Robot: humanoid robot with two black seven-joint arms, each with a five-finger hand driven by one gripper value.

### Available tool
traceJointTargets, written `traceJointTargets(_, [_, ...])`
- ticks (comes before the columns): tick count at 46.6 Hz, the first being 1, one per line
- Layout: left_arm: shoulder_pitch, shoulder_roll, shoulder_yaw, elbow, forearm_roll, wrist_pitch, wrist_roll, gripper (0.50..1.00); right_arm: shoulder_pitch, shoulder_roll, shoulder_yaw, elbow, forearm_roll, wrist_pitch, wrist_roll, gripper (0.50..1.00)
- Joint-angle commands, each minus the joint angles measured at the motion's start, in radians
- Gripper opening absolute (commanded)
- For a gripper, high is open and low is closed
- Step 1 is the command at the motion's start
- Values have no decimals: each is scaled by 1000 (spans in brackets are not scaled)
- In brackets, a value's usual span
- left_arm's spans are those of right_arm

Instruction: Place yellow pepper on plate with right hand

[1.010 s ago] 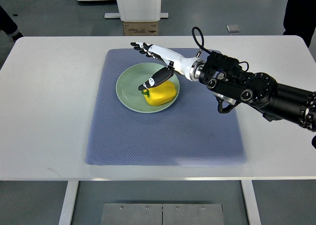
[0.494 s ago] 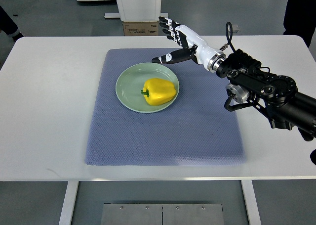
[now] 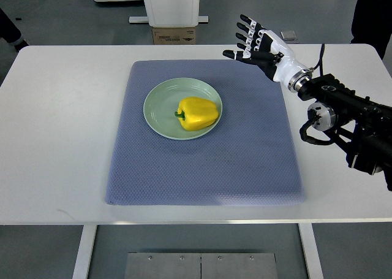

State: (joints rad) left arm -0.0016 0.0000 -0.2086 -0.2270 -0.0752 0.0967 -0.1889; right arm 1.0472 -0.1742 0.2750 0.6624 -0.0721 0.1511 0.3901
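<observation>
Table [image 3: 61, 138], white, fills most of the top view. Left arm not visible anywhere. Dark shape at the far left edge on the floor, too cut off to identify. Blue-grey mat [image 3: 202, 168] lies flat across the table's middle, textured weave, near edge a little wavy. Pale green plate [image 3: 156, 98] sits on the mat's upper left part, fully inside the mat. Yellow pepper [image 3: 198, 113] lies on its side on the plate, right of the plate's centre, green stem pointing left, body reaching close to the plate's right rim. Nothing touches the pepper. Beyond the table's far edge: white pedestal base and a cardboard box [image 3: 174, 35] on the grey floor. Right robot hand [image 3: 257, 45] hangs above the mat's far right corner, well apart from plate and pepper, palm turned left, fingers spread wide, thumb out toward the plate side, holding nothing. White wrist cuff runs back into the black arm [image 3: 343, 113], which comes in from the right edge over the table's right side, cable looped beside it. Dark clothing of a person at the top right corner.
</observation>
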Motion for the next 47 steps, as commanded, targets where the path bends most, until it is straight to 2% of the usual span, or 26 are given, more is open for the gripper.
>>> traceJointTargets(1, [0, 0, 0, 0, 0, 0, 0, 1000, -26, -5, 24, -15, 38, 16, -2, 1000])
traceJointTargets(7, [0, 0, 0, 0, 0, 0, 0, 1000, -78, -31, 90, -24, 84, 54, -5, 1000])
traceJointTargets(15, [0, 0, 0, 0, 0, 0, 0, 1000, -151, -65, 194, -43, 192, 107, -43, 1000])
traceJointTargets(25, [0, 0, 0, 0, 0, 0, 0, 1000, -177, -71, 210, -141, 239, 151, -70, 1000])
traceJointTargets(47, [-1, 0, 0, 0, 0, 0, 0, 1000, -188, -67, 213, -179, 255, 154, -89, 1000])
